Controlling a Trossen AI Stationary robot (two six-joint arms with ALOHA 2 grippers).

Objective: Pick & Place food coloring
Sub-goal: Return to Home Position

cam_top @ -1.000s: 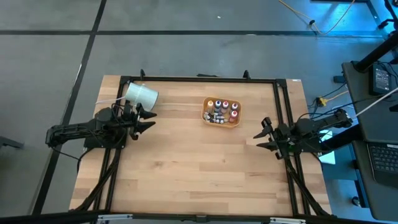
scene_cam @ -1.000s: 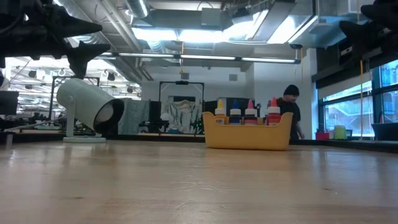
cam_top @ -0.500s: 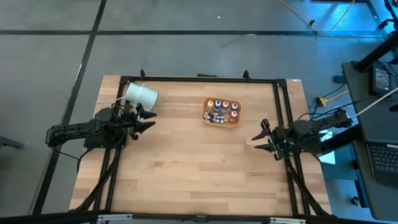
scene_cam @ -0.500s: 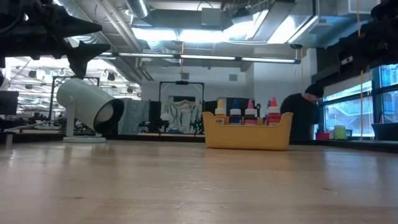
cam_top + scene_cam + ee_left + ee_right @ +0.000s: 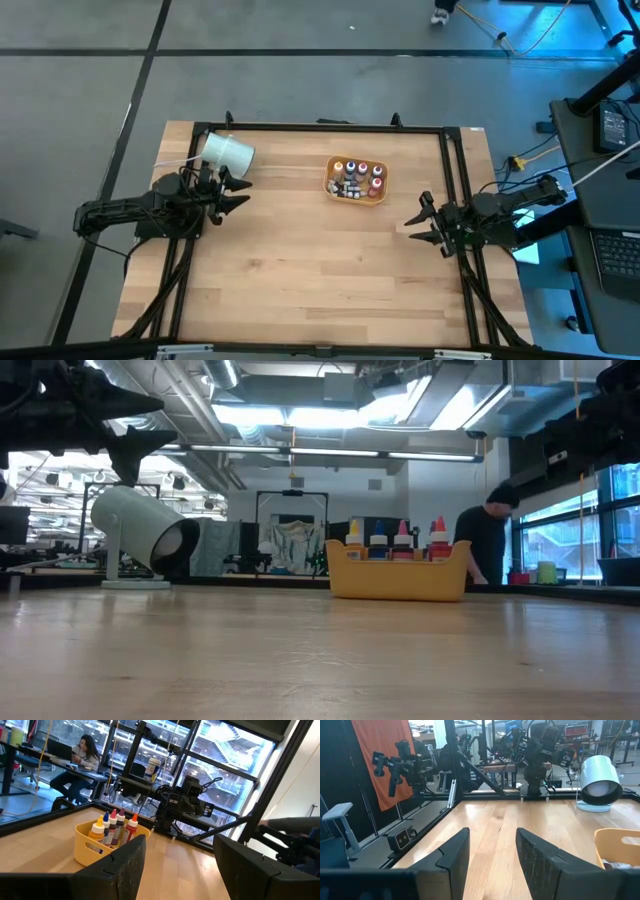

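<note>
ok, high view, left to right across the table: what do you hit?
left gripper, open → yellow bin holding the food coloring bottles → right gripper, open.

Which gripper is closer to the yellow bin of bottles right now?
Right. The right gripper hangs open a short way off the yellow bin, on its right; the left gripper, open, is farther off, beside the white cylinder.
</note>
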